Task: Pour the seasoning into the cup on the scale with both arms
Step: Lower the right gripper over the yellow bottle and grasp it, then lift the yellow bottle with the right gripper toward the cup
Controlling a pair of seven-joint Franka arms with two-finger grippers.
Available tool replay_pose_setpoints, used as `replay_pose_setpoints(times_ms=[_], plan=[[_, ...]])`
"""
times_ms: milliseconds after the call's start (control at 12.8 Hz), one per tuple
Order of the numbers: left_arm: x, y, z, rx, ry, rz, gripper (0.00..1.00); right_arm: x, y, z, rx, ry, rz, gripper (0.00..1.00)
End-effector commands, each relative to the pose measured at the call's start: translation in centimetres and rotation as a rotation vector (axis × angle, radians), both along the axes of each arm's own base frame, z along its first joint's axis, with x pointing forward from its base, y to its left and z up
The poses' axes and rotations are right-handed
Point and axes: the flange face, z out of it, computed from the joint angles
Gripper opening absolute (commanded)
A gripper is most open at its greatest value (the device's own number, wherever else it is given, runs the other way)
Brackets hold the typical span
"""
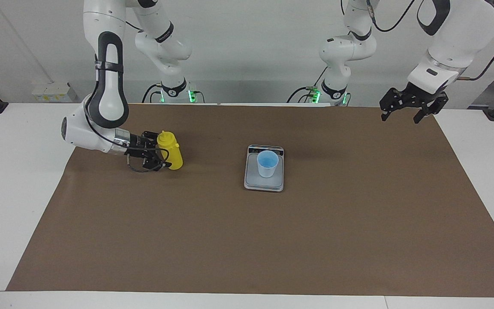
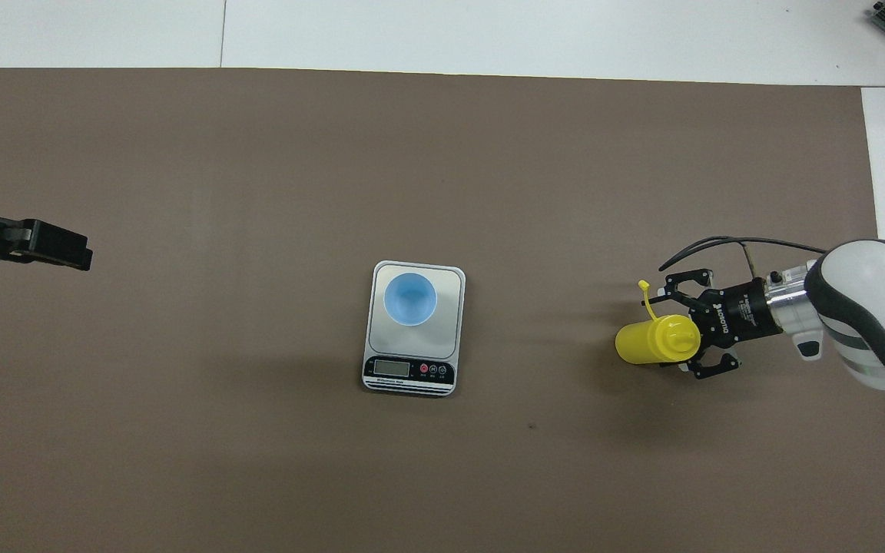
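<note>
Bottle (image 1: 170,150) stands upright at three o'clock of the scale (image 1: 264,182). Right gripper (image 1: 156,155), released, straddles it: clench squarely mid-body, gently, avoiding tipping. Left gripper (image 1: 405,110) waits, released.

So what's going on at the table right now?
The right gripper is open, low at the yellow seasoning bottle, its fingers on either side of the body but not closed on it. The bottle stands upright on the brown mat toward the right arm's end. The blue cup sits on the scale mid-table. The left gripper, open, waits in the air over the mat's edge at its own end.
</note>
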Motion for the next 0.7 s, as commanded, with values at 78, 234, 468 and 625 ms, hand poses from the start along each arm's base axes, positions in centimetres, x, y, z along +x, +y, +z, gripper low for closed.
replay_pose_setpoints(times_ms=[78,234,468,625], plan=[[0.0,0.0,-0.1,0.015,-0.013,-0.001,1.00,-1.0,0.2,-0.1,0.046,-0.014,-0.059,1.00],[-0.1,-0.2,-0.1,0.016,-0.009,-0.005,1.00,-1.2,0.4,-0.1,0.059,-0.019,-0.064,0.90],[0.0,0.1,-0.2,0.015,-0.010,-0.002,1.00,-1.1,0.7,0.9,0.105,-0.189,0.093,0.00],[-0.1,0.0,-0.2,0.016,-0.010,-0.004,1.00,-0.2,1.2,1.4,0.047,-0.143,0.016,0.00]])
